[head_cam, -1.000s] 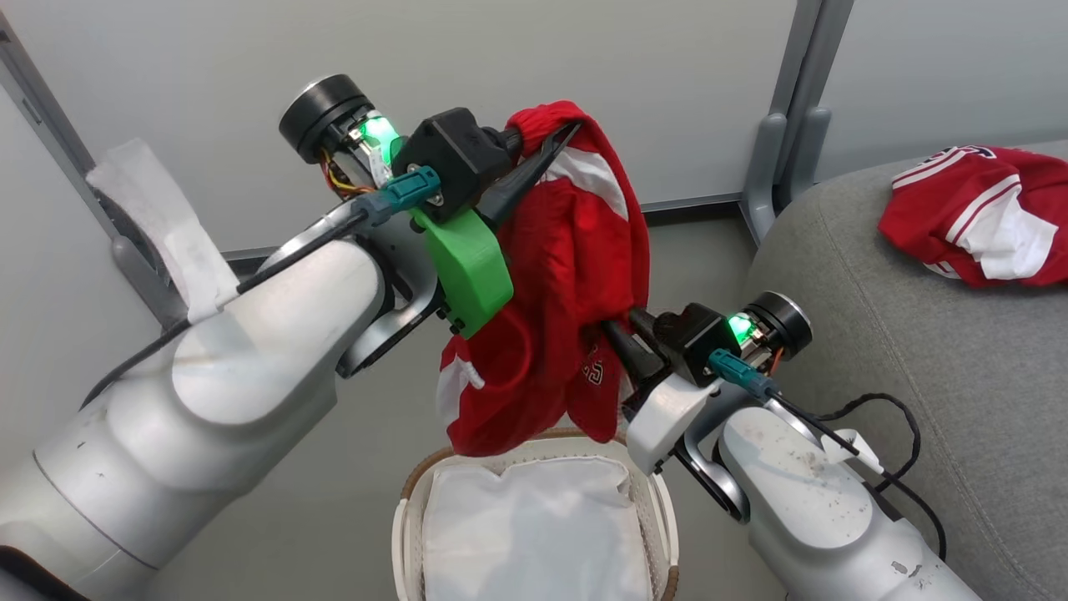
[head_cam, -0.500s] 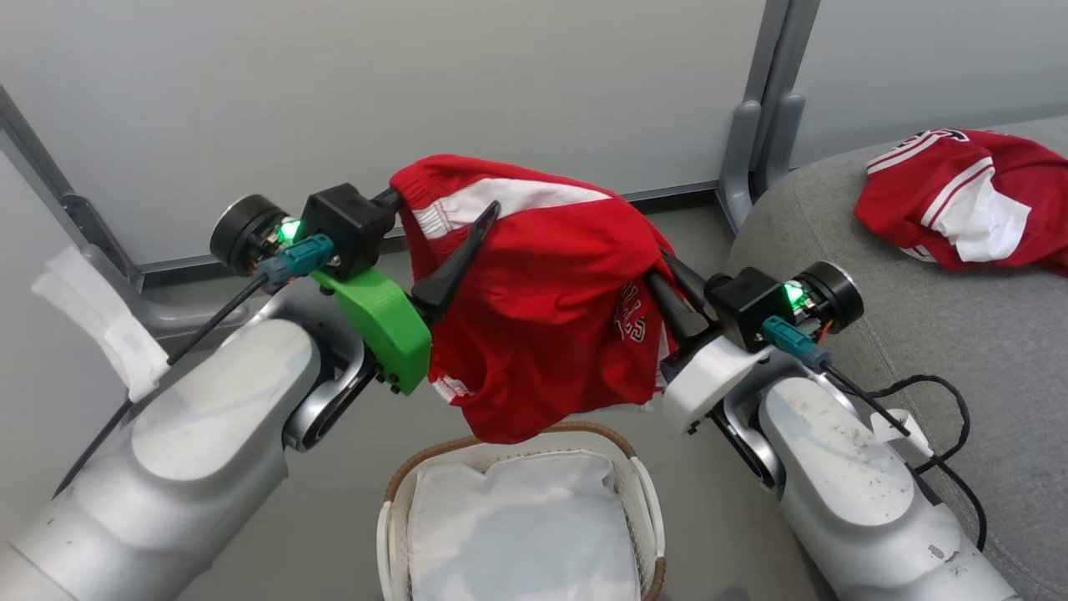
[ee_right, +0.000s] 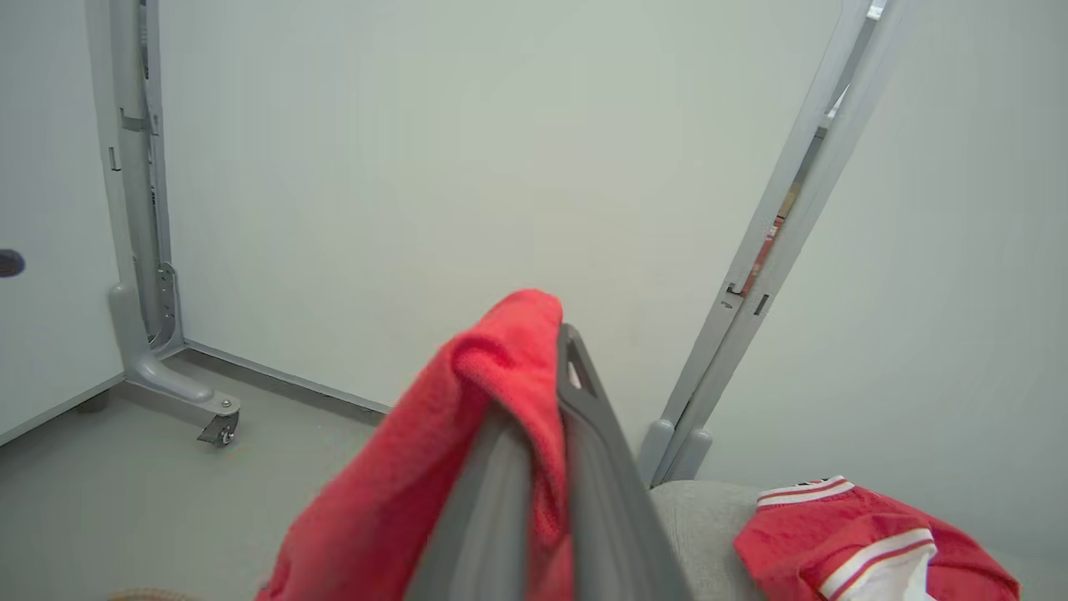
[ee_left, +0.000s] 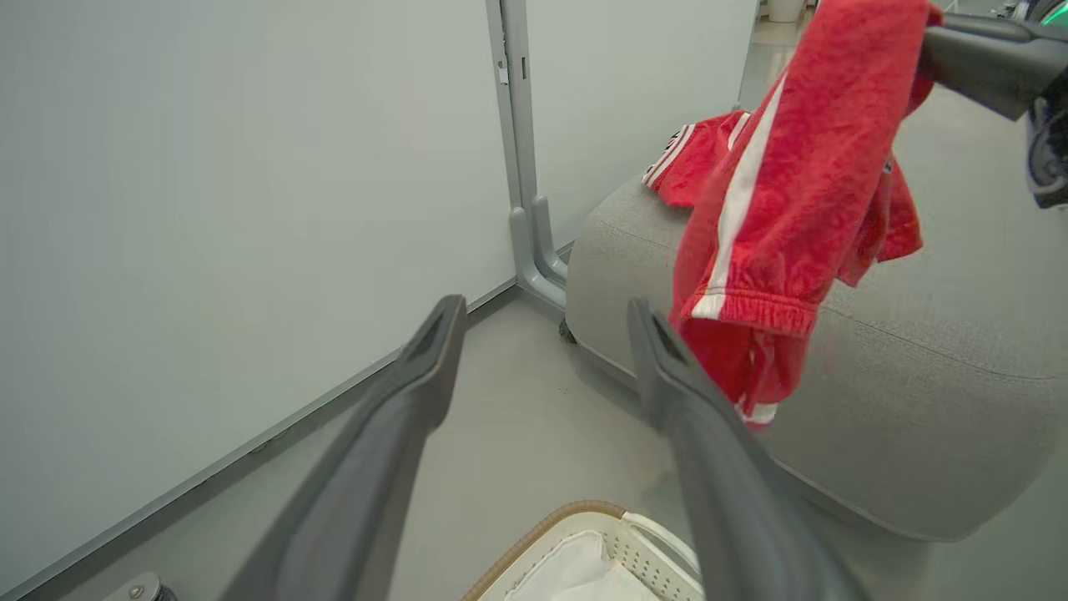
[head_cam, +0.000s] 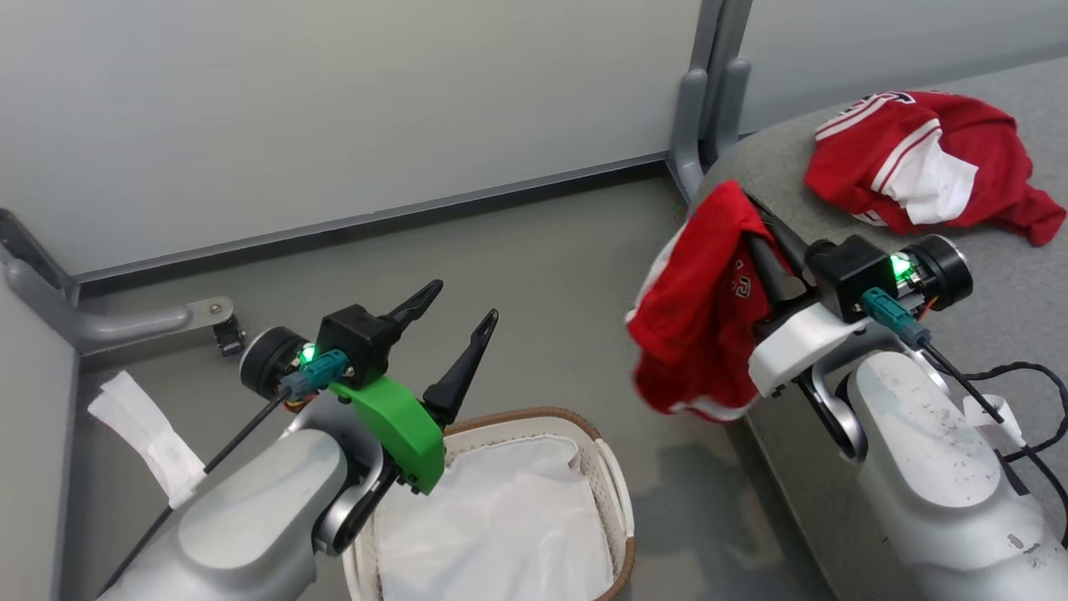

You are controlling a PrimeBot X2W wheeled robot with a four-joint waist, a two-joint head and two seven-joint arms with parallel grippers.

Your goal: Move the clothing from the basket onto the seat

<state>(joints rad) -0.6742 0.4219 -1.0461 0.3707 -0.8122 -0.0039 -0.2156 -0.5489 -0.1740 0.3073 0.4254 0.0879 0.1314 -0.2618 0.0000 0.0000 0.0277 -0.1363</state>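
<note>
— Where are the red shorts [head_cam: 697, 334] hanging?
— From the clenched right jaws, at the edge of the seat [head_cam: 1018, 292]. The left jaws are gaping above the basket [head_cam: 534, 415]. Try swinging well over it before releasing.

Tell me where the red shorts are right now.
Head view, right of centre: the red shorts hang from the shut right gripper, at the left edge of the seat.

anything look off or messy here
Mildly: the red jersey with white trim lies crumpled, not flat, on the large grey fabric seat. The right gripper is shut on a red garment with white stripes, dangling beside the seat's edge over the floor. Nothing spilled or broken.
</note>
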